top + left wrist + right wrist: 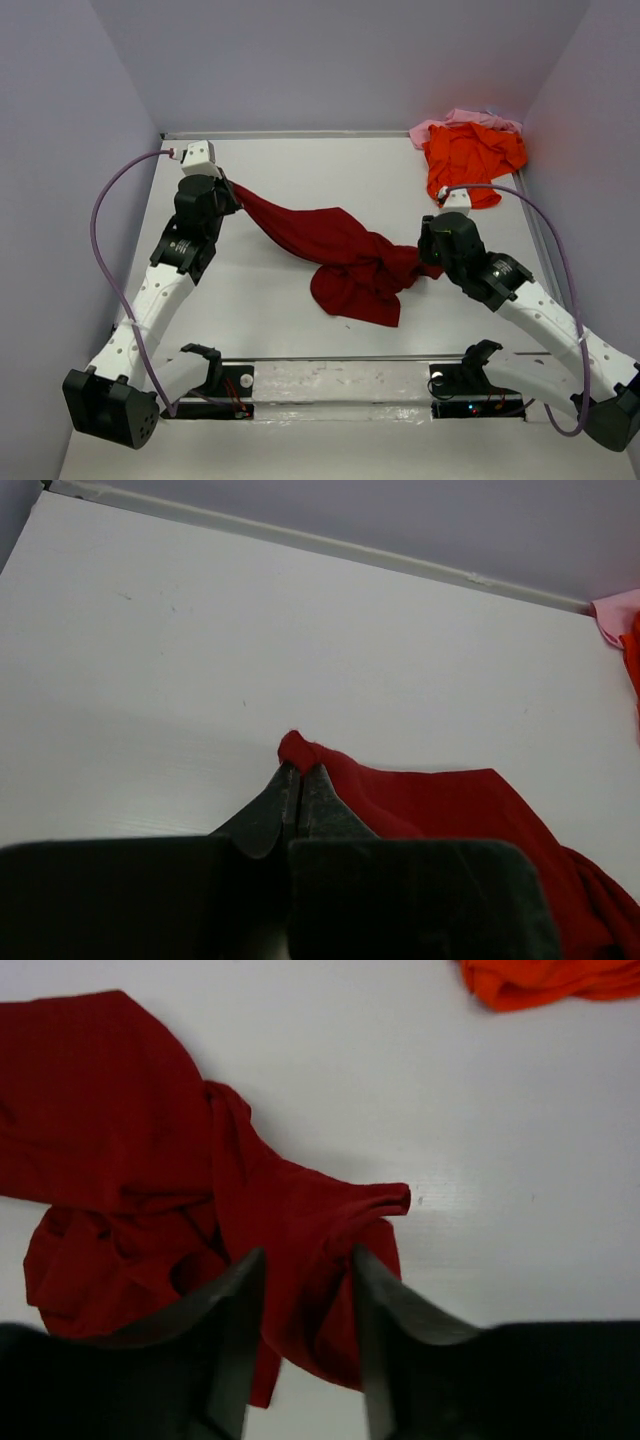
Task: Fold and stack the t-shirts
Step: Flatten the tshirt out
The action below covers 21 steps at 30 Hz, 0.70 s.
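Note:
The dark red t-shirt (340, 255) lies crumpled and stretched across the middle of the white table. My left gripper (228, 192) is shut on one corner of it (296, 748) at the far left and holds that corner up. My right gripper (428, 262) is open, its jaws astride a bunched fold of the red shirt (310, 1230) at the shirt's right end. The orange t-shirt (470, 160) lies in a heap at the far right corner, on top of the pale pink t-shirt (455, 120). Orange cloth (540, 980) shows at the top of the right wrist view.
A raised rail (300, 133) runs along the table's far edge, and lilac walls enclose three sides. A pink edge (615, 615) and a sliver of orange show at the right of the left wrist view. The arm bases sit on a mounting plate (340, 380) at the near edge.

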Tool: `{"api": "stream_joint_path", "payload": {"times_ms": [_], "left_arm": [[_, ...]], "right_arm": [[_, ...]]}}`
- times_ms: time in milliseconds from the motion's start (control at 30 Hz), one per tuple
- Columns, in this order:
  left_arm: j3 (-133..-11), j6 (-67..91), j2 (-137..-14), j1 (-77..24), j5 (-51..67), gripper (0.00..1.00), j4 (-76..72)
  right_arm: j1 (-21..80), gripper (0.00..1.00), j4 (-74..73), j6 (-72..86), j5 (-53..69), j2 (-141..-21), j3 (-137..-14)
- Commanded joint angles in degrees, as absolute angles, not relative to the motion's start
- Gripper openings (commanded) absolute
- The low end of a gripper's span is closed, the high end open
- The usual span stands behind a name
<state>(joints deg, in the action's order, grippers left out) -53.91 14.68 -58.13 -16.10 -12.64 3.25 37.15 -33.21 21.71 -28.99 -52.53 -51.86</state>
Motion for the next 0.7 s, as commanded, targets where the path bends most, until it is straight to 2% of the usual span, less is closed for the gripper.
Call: {"api": "stream_joint_path", "payload": {"times_ms": [0,33,67,133,400,567,667], "left_arm": [[-53.26,14.85,-57.92,-15.29,-12.13,0.0,0.35],[-53.26,14.85,-57.83,-15.21,-12.04,0.0,0.35],[-53.09,14.94,-57.83,-15.29,-12.04,0.0,0.35],[-53.0,15.03,-58.09,-15.03,-11.69,0.0,0.44],[-52.3,15.38,-58.18,-14.85,-10.46,0.0,0.35],[-52.03,15.56,-58.09,-14.85,-10.28,0.0,0.44],[-52.12,15.56,-58.18,-14.77,-10.37,0.0,0.44]], "right_arm": [[36.91,0.57,-34.1,24.52,-24.35,-51.77,-49.93],[36.91,0.69,-33.93,24.61,-24.35,-51.68,-49.66],[36.91,0.75,-33.49,24.7,-24.43,-51.85,-49.66],[36.91,0.8,-31.92,24.79,-25.05,-52.55,-50.27],[36.91,0.8,-25.06,24.61,-28.38,-66.6,-54.14],[36.91,0.75,-23.38,30.22,-32.85,-76.8,-55.28],[36.91,0.71,-23.29,34.44,-38.05,-78.4,-54.06]]}}
